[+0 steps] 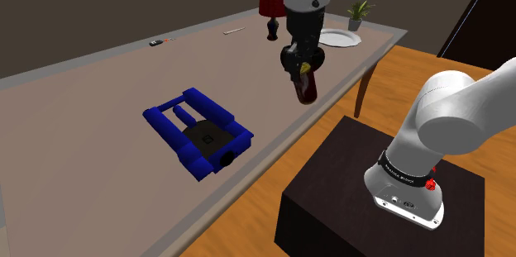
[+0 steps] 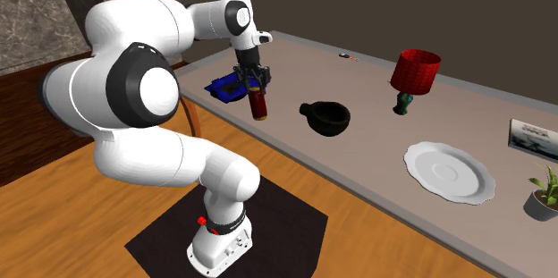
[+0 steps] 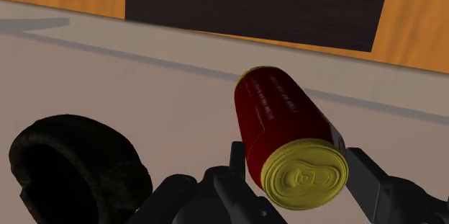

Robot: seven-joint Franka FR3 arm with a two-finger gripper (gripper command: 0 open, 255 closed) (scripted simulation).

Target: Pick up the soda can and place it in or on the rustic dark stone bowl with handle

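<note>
Red can (image 3: 282,114) clasped in gripper (image 1: 301,67) near bowl (image 2: 327,118)

Table (image 1: 83,131) sits left of the stand (image 1: 331,181) in the shoulder view. The soda can (image 2: 258,105) hangs in the gripper (image 2: 256,88) over the table's stand-side edge; in the second exterior view the tray (image 2: 228,88) is on its left and the bowl (image 2: 326,117) on its right, both on the table, touching neither. Further right in that view: lamp (image 2: 413,80) toward the far edge, plate (image 2: 449,172) nearer the stand side, potted plant (image 2: 544,194) at the right end, picture frame (image 2: 534,138) on the far side of plate and plant.
</note>
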